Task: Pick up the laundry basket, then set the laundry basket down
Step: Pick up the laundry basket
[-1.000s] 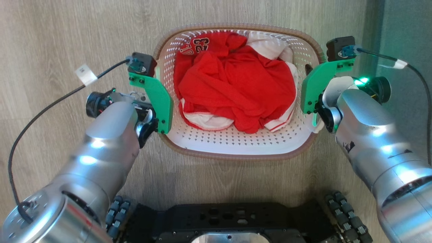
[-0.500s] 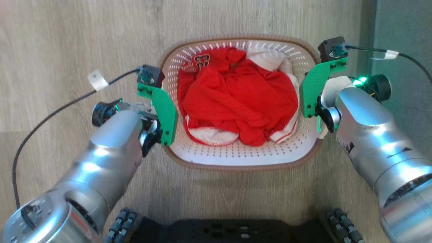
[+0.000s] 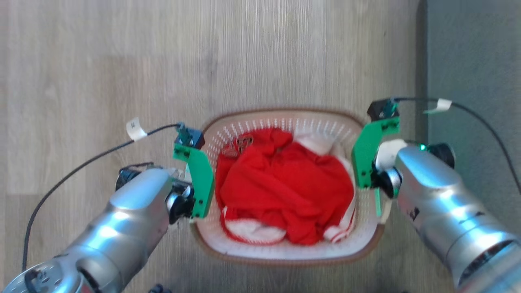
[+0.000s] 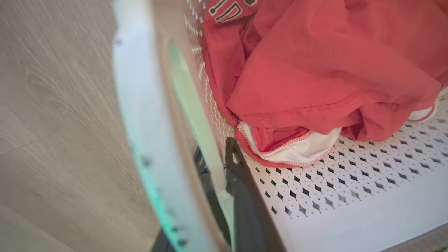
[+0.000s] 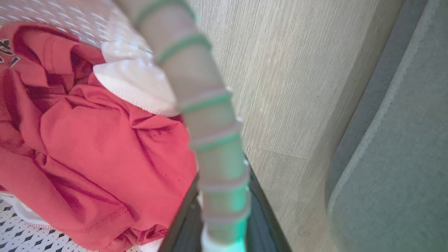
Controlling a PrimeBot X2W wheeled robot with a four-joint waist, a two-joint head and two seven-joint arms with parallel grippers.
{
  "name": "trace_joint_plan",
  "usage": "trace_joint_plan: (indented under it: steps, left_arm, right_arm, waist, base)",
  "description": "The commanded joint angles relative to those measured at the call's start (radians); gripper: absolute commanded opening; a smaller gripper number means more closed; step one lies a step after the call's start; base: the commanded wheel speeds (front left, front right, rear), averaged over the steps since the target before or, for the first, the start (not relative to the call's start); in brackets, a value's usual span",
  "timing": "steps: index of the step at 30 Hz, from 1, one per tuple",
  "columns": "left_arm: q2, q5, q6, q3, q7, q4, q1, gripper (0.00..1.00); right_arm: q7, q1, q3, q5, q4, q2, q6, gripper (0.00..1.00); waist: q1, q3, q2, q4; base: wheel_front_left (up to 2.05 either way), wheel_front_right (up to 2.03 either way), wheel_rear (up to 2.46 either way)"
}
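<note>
Clamping the laundry basket point(image 3: 285, 112) by its opposite rims, the left end effector point(image 4: 218, 175) and the right end effector point(image 5: 224, 196) each pinch the edge. Red-and-white clothes point(image 3: 285, 187) lie inside.

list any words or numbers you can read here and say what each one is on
Nothing reads clearly.
print on the red shirt in the laundry basket: blurred in the head view.
white outlined characters on that shirt, left wrist view: cut off by the frame edge, unreadable.
left cable tag: dark mark, too small to read.
right cable tag: no legible text.
</note>
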Motion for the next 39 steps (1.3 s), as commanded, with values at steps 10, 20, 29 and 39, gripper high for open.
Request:
trace_joint_plan:
  steps: [10,20,29,39]
  left_arm:
    - [0.064,-0.048,-0.008,-0.038,0.128,-0.143,0.025,0.0]
    - [0.074,-0.039,-0.008,-0.045,0.186,-0.19,0.109,0.0]
    - [0.084,-0.037,-0.008,-0.046,0.258,-0.226,0.189,0.0]
    - [0.073,-0.032,-0.008,-0.046,0.297,-0.252,0.212,0.0]
  right_arm:
    - [0.139,0.11,0.119,0.129,-0.126,0.023,0.008,0.0]
    - [0.19,0.188,0.19,0.221,-0.18,-0.001,0.008,0.0]
    - [0.202,0.23,0.234,0.295,-0.196,-0.019,0.008,0.0]
    - [0.205,0.24,0.276,0.343,-0.199,-0.018,0.008,0.0]
  waist:
    - [0.0001,-0.266,-0.0001,0.008]
    - [0.0001,-0.424,-0.0001,0.037]
    - [0.0001,-0.528,-0.0001,0.06]
    - [0.0001,-0.574,-0.0001,0.081]
  base:
    - [0.0,0.0,0.0]
    - [0.0,0.0,0.0]
    - [0.0,0.0,0.0]
    - [0.0,0.0,0.0]
